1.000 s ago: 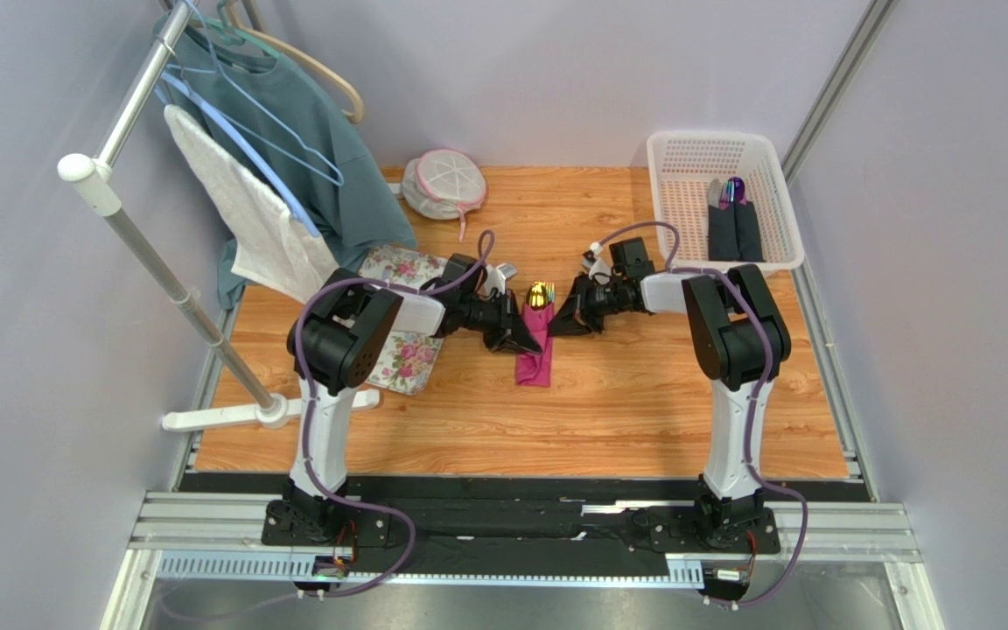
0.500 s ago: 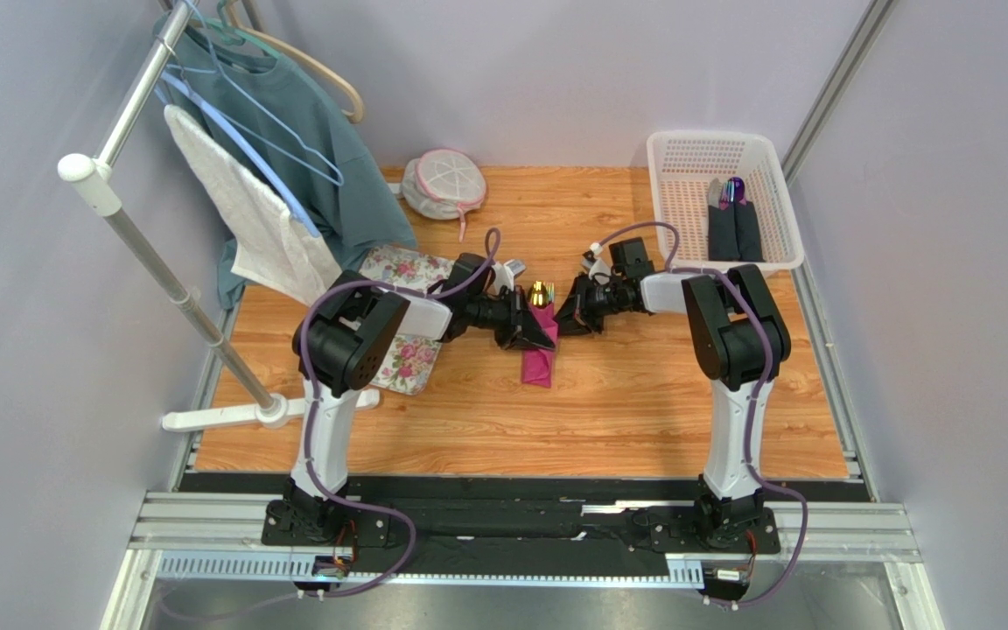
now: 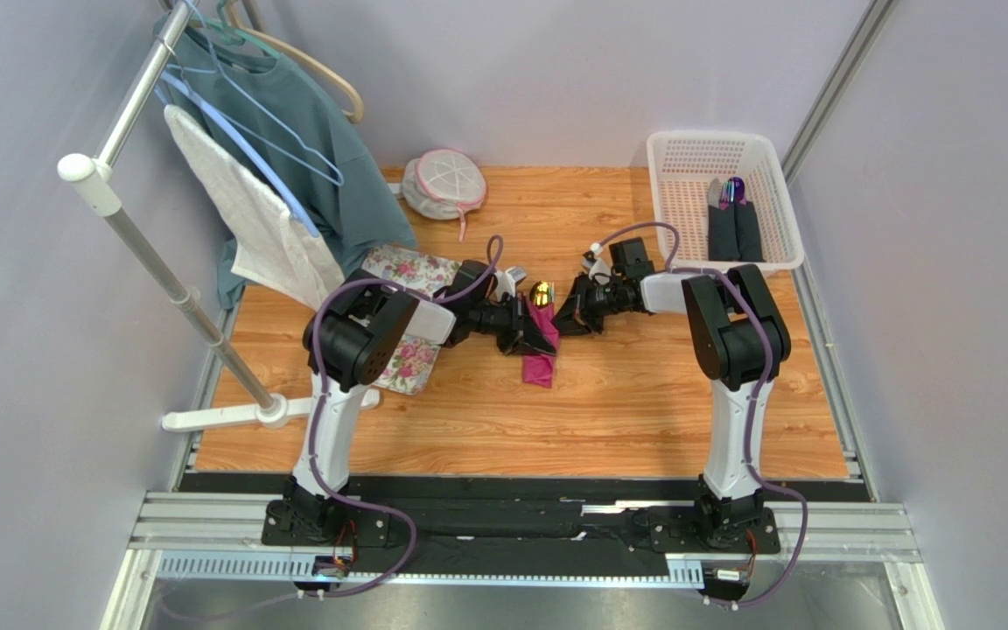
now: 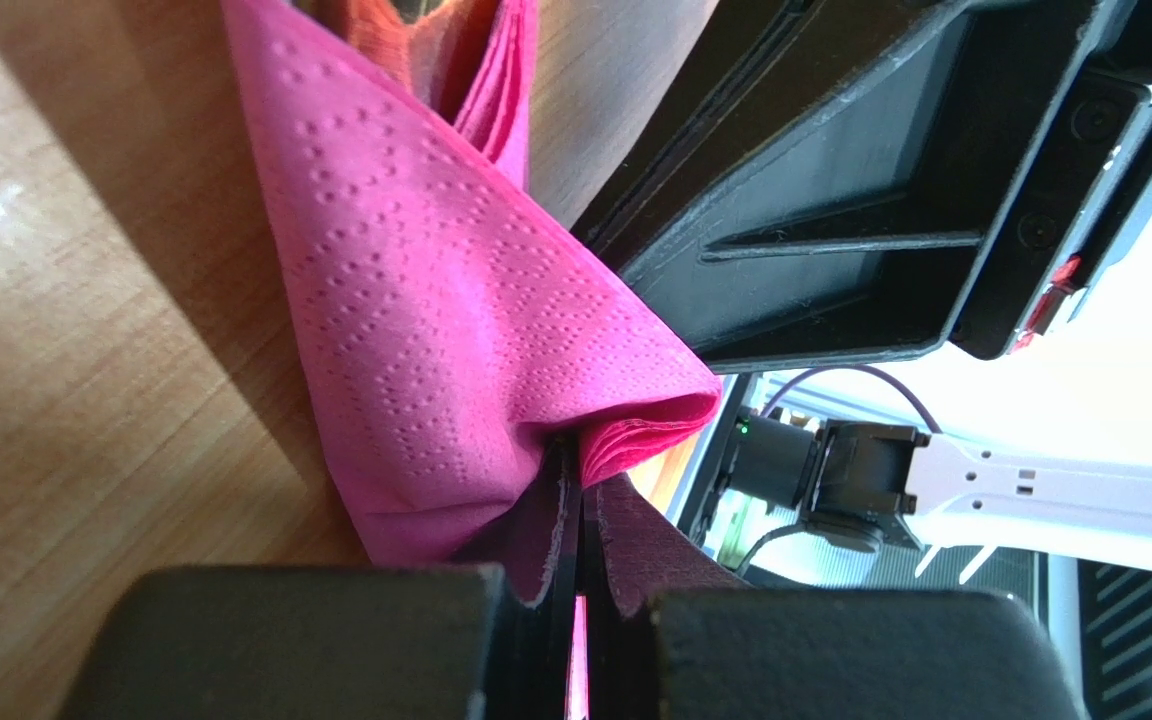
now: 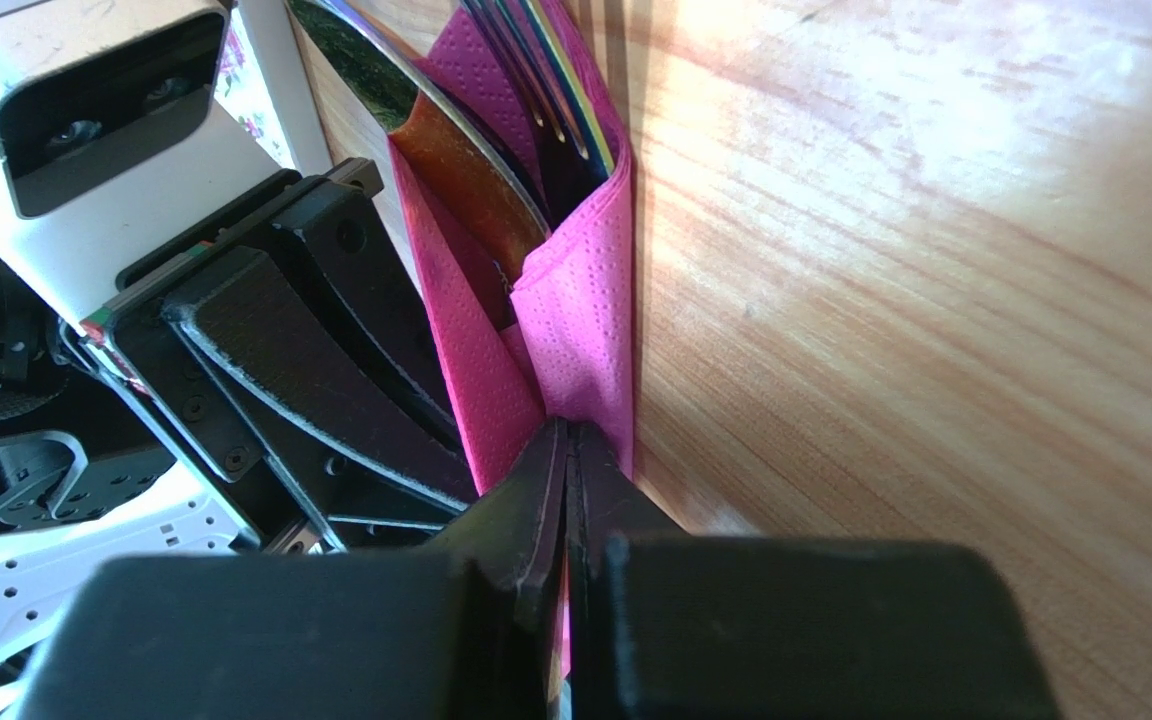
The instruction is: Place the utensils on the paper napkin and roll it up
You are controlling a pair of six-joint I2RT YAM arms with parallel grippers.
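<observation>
Napkin (image 3: 537, 365) long axis approx. near-far

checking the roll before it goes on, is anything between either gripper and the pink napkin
Nothing visible does. The left gripper and the right gripper are each shut directly on the paper napkin, with the spoon and fork tucked inside its fold.

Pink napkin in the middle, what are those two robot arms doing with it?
The left gripper and the right gripper each pinch a fold of the pink paper napkin, jaws shut. They're wrapping it around a gold spoon and a fork, whose ends poke out.
</observation>
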